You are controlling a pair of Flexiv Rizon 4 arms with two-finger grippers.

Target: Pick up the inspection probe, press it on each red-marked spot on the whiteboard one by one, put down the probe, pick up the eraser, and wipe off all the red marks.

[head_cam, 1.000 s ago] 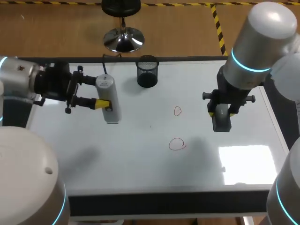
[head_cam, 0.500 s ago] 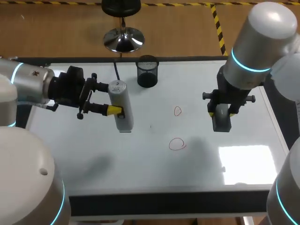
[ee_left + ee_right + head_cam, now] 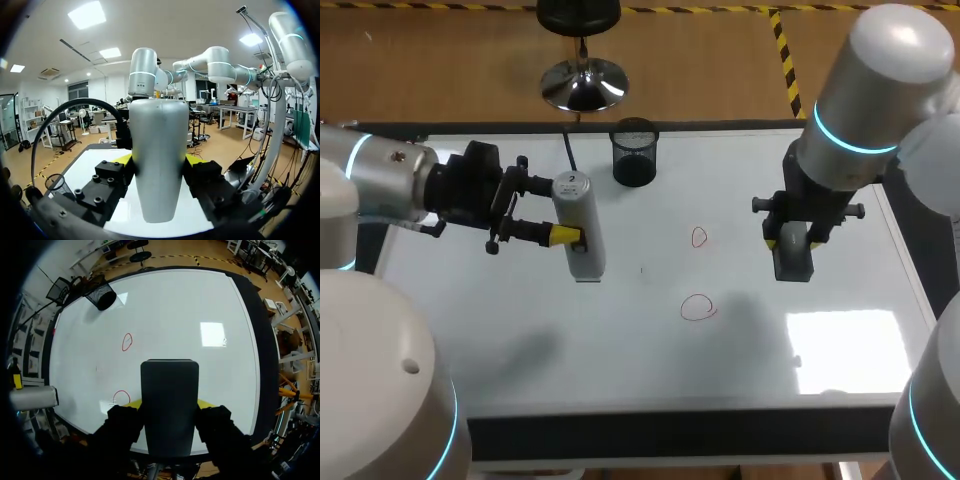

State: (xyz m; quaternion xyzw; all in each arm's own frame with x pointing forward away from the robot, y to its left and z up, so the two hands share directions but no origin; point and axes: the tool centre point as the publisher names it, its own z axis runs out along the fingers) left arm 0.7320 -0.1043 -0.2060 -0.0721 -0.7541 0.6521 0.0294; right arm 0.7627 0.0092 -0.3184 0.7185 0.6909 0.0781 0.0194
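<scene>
- The left arm (image 3: pixel 390 185) comes in from 9 o'clock, with its wrist level and its fingers pointing to 3 o'clock.
- The left gripper (image 3: pixel 560 212) clamps the probe (image 3: pixel 582 245) from two sides.
- The right arm (image 3: pixel 860 90) enters from 2 o'clock.
- The right gripper (image 3: pixel 791 245) points straight down and grips the eraser (image 3: pixel 793 266).

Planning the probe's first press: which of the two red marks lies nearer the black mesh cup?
The smaller red mark; the larger red mark lies farther from the mesh cup, nearer the robot.

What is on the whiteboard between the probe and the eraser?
Between probe and eraser lie the upper red mark and lower red mark; otherwise bare whiteboard, per head view.
</scene>
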